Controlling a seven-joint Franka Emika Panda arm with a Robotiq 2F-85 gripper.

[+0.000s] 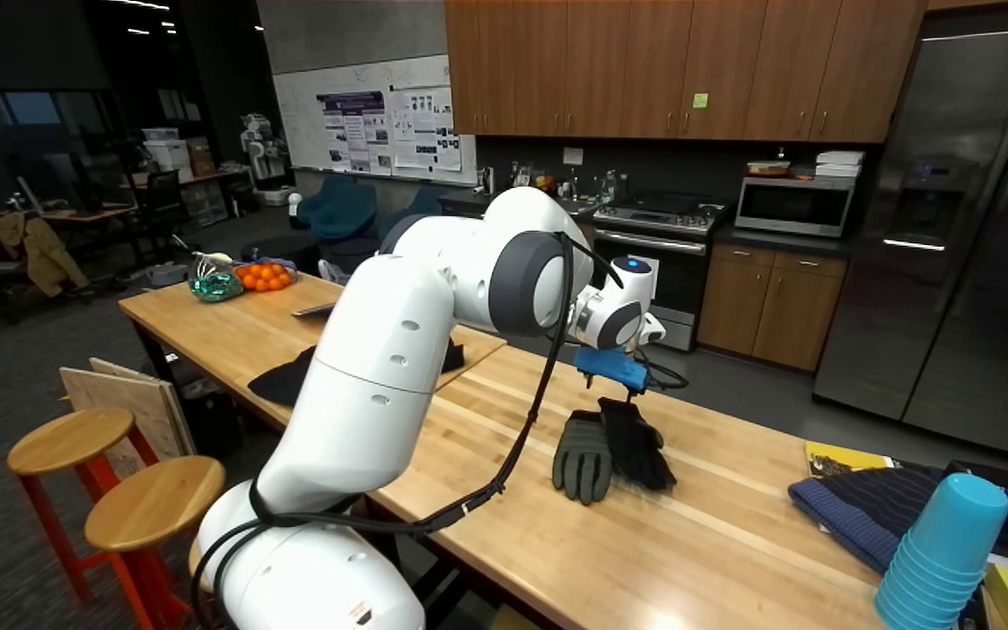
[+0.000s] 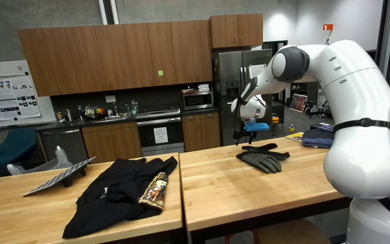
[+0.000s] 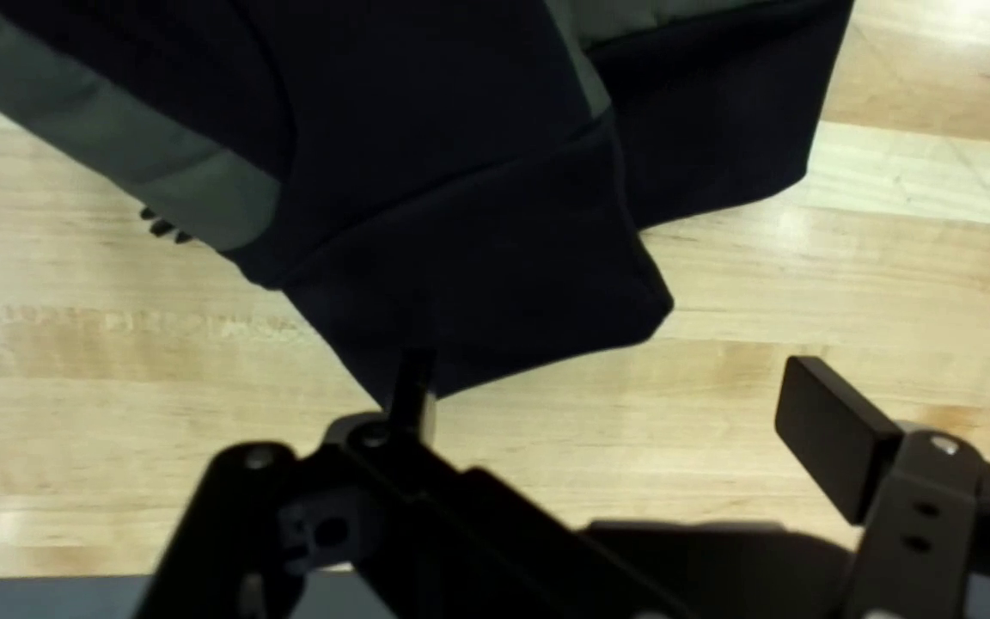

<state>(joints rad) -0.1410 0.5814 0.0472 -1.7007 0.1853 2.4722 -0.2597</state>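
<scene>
Gloves (image 2: 261,160) of dark fabric, square-cuffed, on a striped wooden tabletop (image 2: 232,184) near an empty, wide-gaping claw (image 3: 620,413)

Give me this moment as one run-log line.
gloves: overlapping on table | jaws: open, holding nothing, near glove cuffs | blue cups: stacked upside down

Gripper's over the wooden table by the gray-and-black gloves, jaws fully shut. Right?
Not the jaws: the gripper is open, and the wrist view shows its jaws wide apart. The rest holds: it is over the wooden table by the gray-and-black gloves.
</scene>
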